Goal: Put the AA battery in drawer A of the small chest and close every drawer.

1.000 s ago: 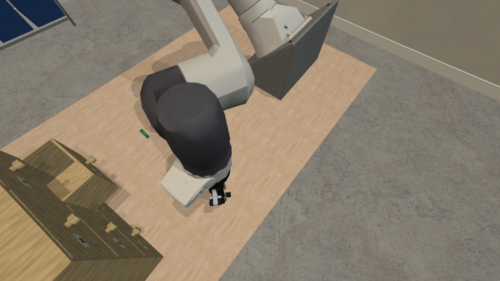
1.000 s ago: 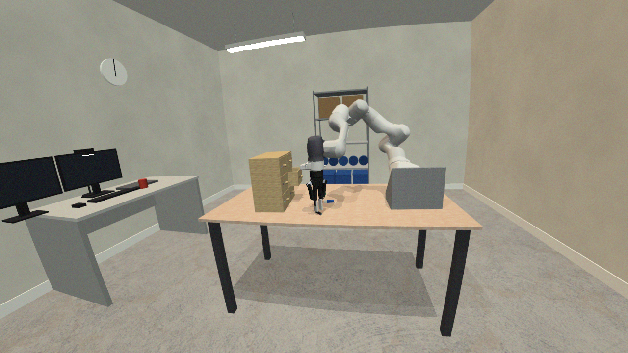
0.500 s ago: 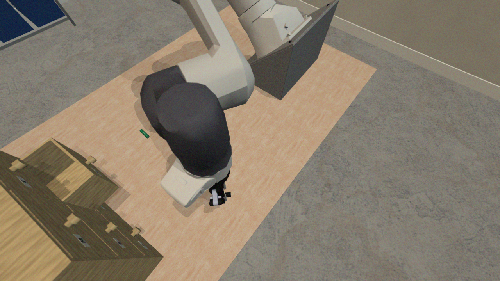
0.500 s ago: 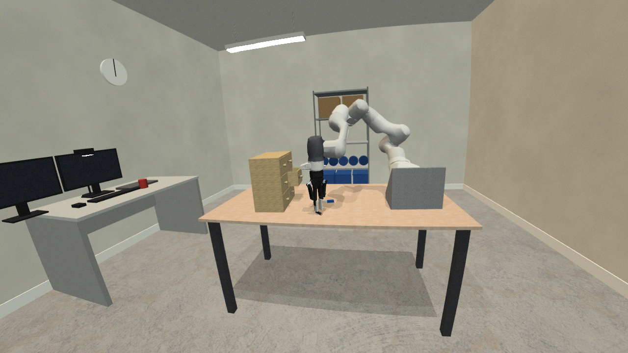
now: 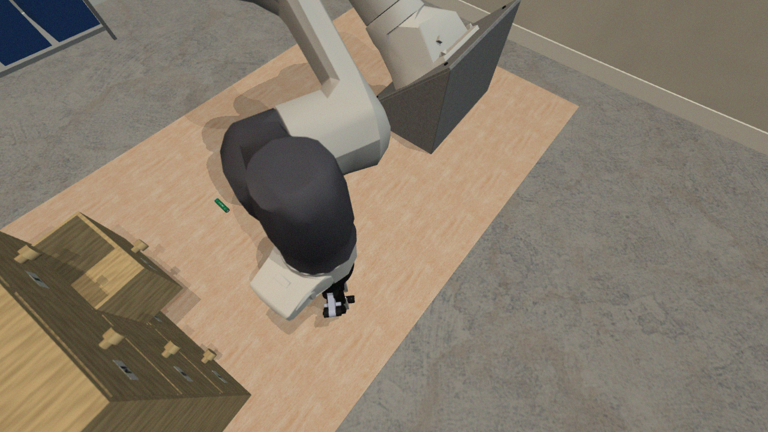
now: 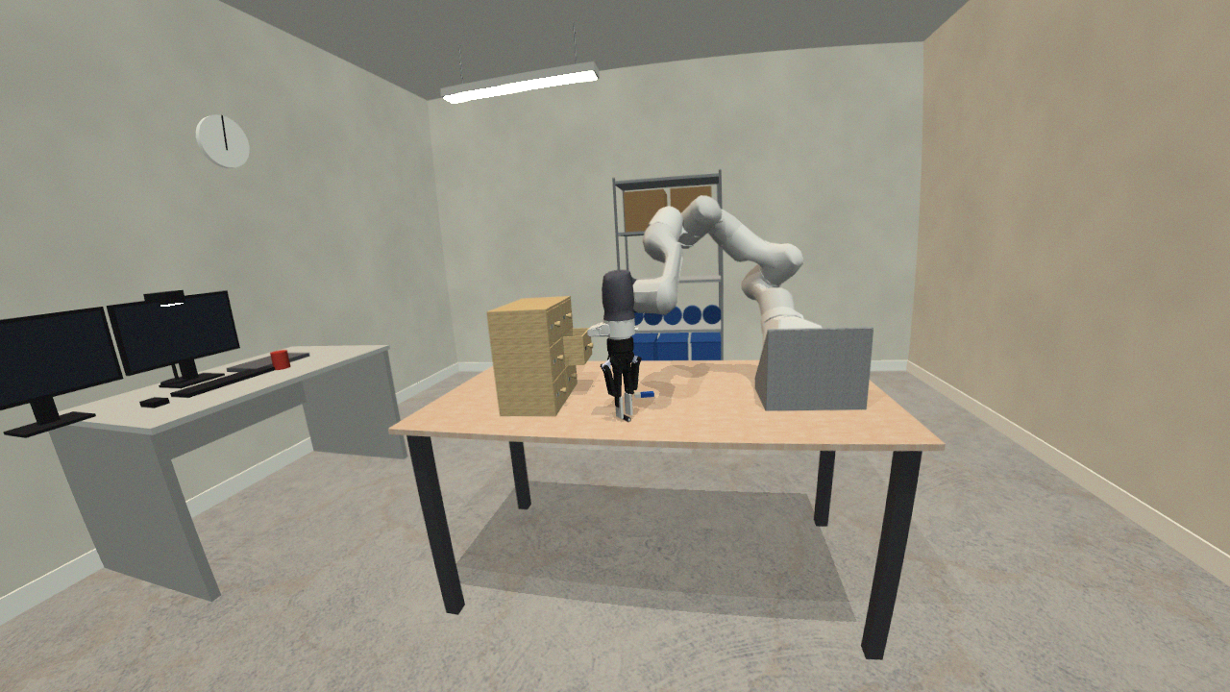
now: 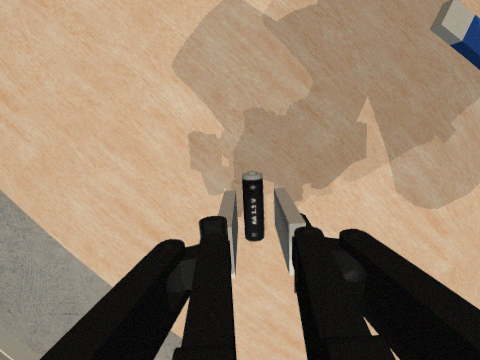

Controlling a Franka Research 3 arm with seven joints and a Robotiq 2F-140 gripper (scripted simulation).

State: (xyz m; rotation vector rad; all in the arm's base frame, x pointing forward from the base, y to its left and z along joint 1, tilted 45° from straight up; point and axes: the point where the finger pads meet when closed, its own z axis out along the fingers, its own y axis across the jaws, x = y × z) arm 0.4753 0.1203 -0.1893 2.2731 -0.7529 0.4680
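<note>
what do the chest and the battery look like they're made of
The chest: probably wood or veneer, matt, with streaky grain on its panels. The battery: likely a metal case in a black sleeve, slightly shiny; its cap end looks bare silvery grey.

Office-like room: monitors (image 6: 176, 337), a keyboard (image 6: 225, 381) and a red mug (image 6: 279, 359) on a grey side desk (image 6: 129, 412); wall clock (image 6: 222, 140) above; storage rack (image 6: 721, 258) at the rear; robot arm (image 5: 343, 123) (image 6: 744, 245) mounted at a wooden desk (image 5: 419, 215) (image 6: 688, 426).
</note>
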